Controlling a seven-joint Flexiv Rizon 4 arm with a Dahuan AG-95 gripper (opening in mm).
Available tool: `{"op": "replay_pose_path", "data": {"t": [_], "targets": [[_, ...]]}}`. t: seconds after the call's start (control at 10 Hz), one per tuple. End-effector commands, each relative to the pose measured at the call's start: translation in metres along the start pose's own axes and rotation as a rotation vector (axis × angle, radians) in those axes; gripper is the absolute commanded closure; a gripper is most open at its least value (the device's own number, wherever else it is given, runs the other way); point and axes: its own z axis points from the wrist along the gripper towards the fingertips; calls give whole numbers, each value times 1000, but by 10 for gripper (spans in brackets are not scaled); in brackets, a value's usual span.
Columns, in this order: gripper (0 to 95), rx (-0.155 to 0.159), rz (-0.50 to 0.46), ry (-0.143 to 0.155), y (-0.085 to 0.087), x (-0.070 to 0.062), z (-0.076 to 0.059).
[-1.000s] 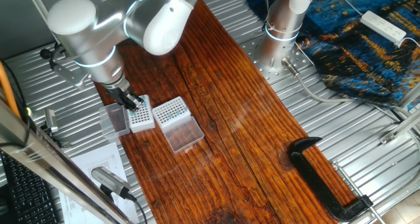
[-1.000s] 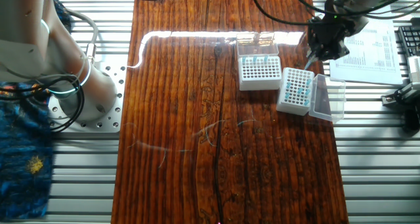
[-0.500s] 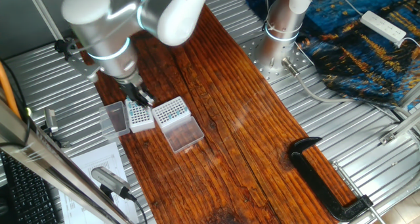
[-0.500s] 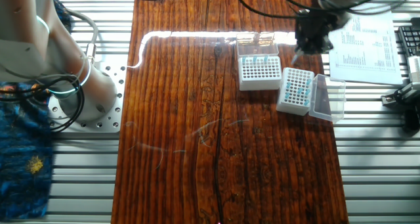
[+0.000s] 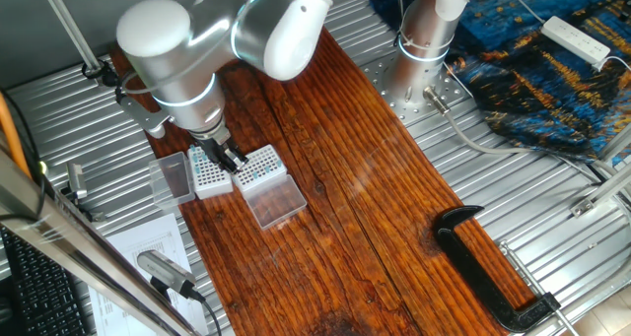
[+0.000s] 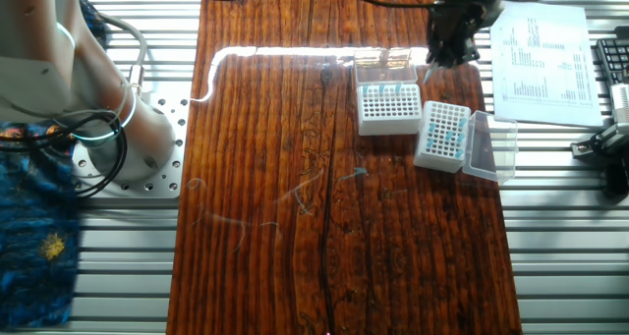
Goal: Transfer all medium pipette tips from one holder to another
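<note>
One fixed view sits high off a corner of the bench, looking down at a slant so the wooden board runs diagonally across the picture. It stands fairly far back, taking in the arm's base, a black clamp and a keyboard.

The other fixed view looks almost straight down from above, the board running top to bottom, the arm's base at the left and printed sheets at the right.

Both views share the board, the two racks and the end effector.
</note>
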Motion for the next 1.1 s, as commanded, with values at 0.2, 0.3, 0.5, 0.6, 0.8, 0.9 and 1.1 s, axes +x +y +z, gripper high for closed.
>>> {"op": "replay_pose_path", "data": {"t": [0.2,0.3,0.5,0.6,0.8,0.9,1.1], "targets": [[950,0,-16,-6,-2,6,3],[950,0,-14,-5,-2,7,3],[950,-1,-17,-1,-2,9,5],[950,-1,-18,0,-2,10,6],[950,-1,-20,0,-2,13,9],[950,-1,-20,0,-1,14,10],[950,0,-18,0,0,15,12]]}}
